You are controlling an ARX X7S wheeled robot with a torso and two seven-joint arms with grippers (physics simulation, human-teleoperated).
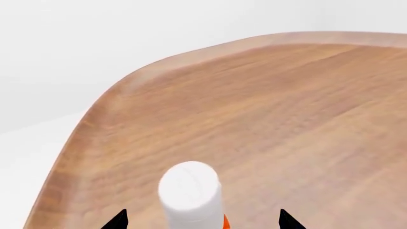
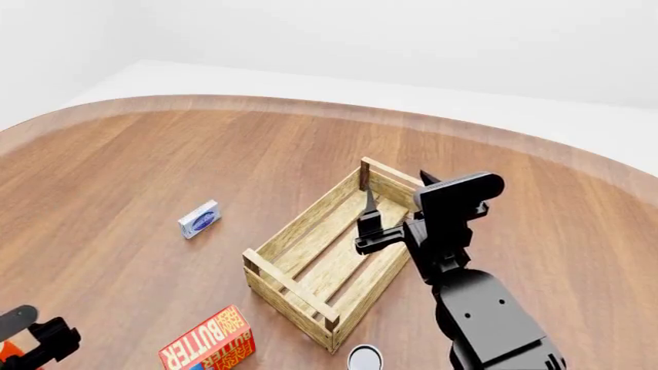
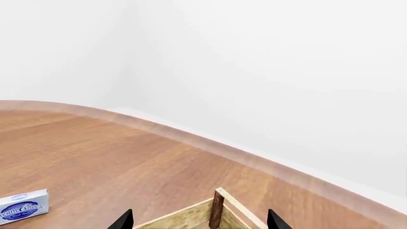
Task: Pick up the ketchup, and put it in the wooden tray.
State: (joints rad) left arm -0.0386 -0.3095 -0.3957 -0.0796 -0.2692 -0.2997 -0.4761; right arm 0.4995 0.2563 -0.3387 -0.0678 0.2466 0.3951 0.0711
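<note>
The ketchup (image 1: 190,198) stands upright on the table, and its white cap shows between the fingertips of my left gripper (image 1: 203,220). A sliver of orange-red body shows below the cap. The fingertips stand apart from the cap on both sides, so the gripper is open. In the head view, the left gripper (image 2: 36,339) sits at the near left edge. The wooden tray (image 2: 308,289) lies mid-table. My right gripper (image 3: 199,220) hovers open over the tray's far end, with one of the tray's corner posts (image 3: 218,210) below it.
A red-and-yellow butter box (image 2: 211,343) lies just left of the tray's near corner. A small can (image 2: 364,358) stands by the tray's near end. A white-and-blue cream cheese box (image 2: 199,219) lies further back. The rounded table edge (image 1: 95,114) curves beyond the ketchup.
</note>
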